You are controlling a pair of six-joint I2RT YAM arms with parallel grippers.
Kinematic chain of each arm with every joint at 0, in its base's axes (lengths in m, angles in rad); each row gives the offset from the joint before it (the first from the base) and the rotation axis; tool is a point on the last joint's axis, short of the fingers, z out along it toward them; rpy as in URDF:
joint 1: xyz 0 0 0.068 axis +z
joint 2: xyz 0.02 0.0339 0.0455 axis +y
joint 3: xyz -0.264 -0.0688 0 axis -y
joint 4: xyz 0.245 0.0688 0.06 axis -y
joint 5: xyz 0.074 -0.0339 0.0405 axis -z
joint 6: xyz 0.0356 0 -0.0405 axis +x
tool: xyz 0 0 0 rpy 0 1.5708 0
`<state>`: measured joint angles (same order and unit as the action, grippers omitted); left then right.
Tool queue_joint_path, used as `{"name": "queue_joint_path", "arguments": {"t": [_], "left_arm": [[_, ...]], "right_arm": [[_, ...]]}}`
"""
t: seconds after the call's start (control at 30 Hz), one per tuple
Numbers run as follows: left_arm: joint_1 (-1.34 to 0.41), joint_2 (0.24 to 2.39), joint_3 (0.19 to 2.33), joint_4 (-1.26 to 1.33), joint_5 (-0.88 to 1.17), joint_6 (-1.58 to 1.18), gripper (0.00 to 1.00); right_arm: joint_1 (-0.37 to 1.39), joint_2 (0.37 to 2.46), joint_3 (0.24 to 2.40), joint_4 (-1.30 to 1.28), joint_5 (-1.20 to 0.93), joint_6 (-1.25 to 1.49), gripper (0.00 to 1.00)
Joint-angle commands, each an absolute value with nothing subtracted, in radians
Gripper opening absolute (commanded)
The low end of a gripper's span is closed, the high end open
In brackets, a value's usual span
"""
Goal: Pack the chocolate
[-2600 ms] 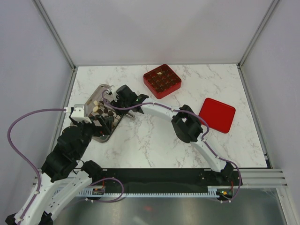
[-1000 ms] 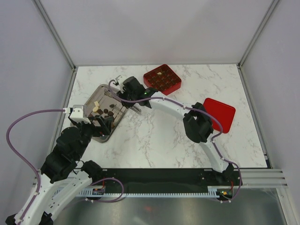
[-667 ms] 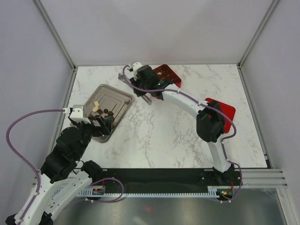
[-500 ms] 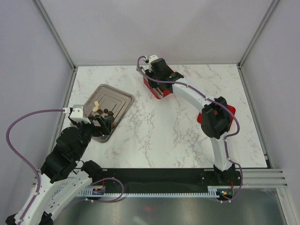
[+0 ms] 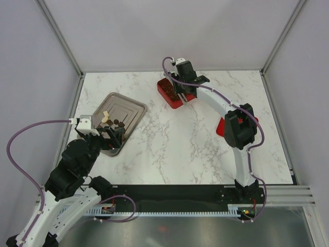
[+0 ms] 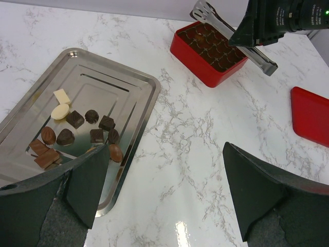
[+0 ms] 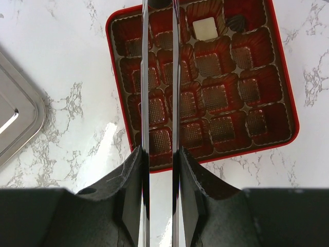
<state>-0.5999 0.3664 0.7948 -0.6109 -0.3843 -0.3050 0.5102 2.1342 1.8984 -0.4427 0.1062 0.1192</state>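
Several small chocolates, mostly dark brown and two cream, lie in a steel tray at the left; they also show in the top view. My right gripper is shut on metal tongs and holds them above the red gridded box, tips over its far row. A small dark shape sits between the tong tips at the frame edge; I cannot tell what it is. One cream piece and one dark piece sit in the box. My left gripper is open and empty beside the tray.
The red box lid lies on the marble at the right, partly hidden under my right arm in the top view. The tray sits near the left wall. Grey walls close the table on three sides.
My right arm has swung from over the tray to the right and back, carrying the tongs above the red box. The left arm has not moved.
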Motion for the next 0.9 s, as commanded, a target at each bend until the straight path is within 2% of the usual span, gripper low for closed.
{"name": "queue_joint_path", "arguments": {"t": [0.0, 0.43, 0.67, 0.87], "left_arm": [[-0.598, 0.374, 0.787, -0.568, -0.405, -0.276, 1.00], [-0.598, 0.377, 0.788, -0.566, -0.403, -0.276, 1.00], [-0.598, 0.373, 0.788, -0.568, -0.403, -0.278, 1.00], [-0.598, 0.374, 0.788, -0.569, -0.402, -0.278, 1.00]], "right_arm": [[0.499, 2.146, 1.910, -0.436, 0.095, 0.144, 0.37], [0.499, 2.152, 1.859, -0.436, 0.087, 0.172, 0.39], [0.500, 2.163, 1.878, -0.436, 0.089, 0.166, 0.47], [0.499, 2.163, 1.913, -0.446, 0.089, 0.150, 0.48]]}}
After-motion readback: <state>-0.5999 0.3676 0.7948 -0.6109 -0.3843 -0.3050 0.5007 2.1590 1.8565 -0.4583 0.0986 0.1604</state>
